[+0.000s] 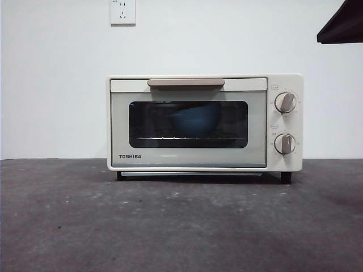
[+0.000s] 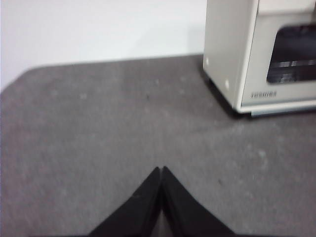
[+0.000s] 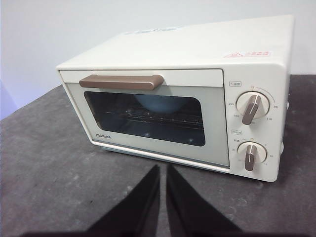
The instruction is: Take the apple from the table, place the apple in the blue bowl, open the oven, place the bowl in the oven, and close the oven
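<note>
The cream oven (image 1: 187, 160) stands at the back of the table (image 1: 170, 226) with its door shut and the beige handle (image 1: 186, 84) at the top. Through the dark window the blue bowl (image 1: 193, 120) sits on the rack inside; the right wrist view shows the bowl (image 3: 155, 102) too. The apple is hidden from every view. My right gripper (image 3: 163, 168) hovers in front of the oven (image 3: 197, 54) door, shut and empty. Off the oven's (image 2: 229, 54) left side, my left gripper (image 2: 162, 169) is shut above bare table, holding nothing.
Two round knobs (image 1: 285, 102) (image 1: 285, 144) sit on the oven's right panel. A black arm tip (image 1: 340, 25) shows at the top right corner of the front view. A white wall with a socket (image 1: 122, 11) stands behind the oven.
</note>
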`<state>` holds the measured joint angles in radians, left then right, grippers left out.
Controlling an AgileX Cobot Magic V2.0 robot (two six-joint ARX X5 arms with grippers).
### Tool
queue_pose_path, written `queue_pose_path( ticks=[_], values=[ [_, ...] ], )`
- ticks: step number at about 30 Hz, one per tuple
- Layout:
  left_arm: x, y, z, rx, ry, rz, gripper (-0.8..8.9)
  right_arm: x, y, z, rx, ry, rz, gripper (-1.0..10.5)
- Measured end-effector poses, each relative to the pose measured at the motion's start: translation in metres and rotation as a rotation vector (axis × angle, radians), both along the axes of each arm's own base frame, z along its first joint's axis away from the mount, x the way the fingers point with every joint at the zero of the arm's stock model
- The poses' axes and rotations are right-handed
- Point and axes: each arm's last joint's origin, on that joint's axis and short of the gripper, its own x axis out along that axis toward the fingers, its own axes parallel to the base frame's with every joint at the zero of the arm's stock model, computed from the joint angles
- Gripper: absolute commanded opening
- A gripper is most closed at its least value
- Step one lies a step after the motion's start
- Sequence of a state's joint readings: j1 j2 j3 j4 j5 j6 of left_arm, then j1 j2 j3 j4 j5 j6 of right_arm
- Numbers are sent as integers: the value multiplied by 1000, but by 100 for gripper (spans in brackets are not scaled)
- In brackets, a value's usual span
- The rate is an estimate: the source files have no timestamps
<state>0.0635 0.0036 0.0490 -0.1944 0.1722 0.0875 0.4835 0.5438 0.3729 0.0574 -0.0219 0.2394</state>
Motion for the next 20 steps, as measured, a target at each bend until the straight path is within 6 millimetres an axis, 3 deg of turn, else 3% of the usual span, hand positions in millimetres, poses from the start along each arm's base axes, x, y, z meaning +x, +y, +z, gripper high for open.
queue_pose_path(
  ticks=[20],
  values=[
    [1,0,-4,-22,-1,5,8,0,0,1,3,-5,0,5]
  ],
)
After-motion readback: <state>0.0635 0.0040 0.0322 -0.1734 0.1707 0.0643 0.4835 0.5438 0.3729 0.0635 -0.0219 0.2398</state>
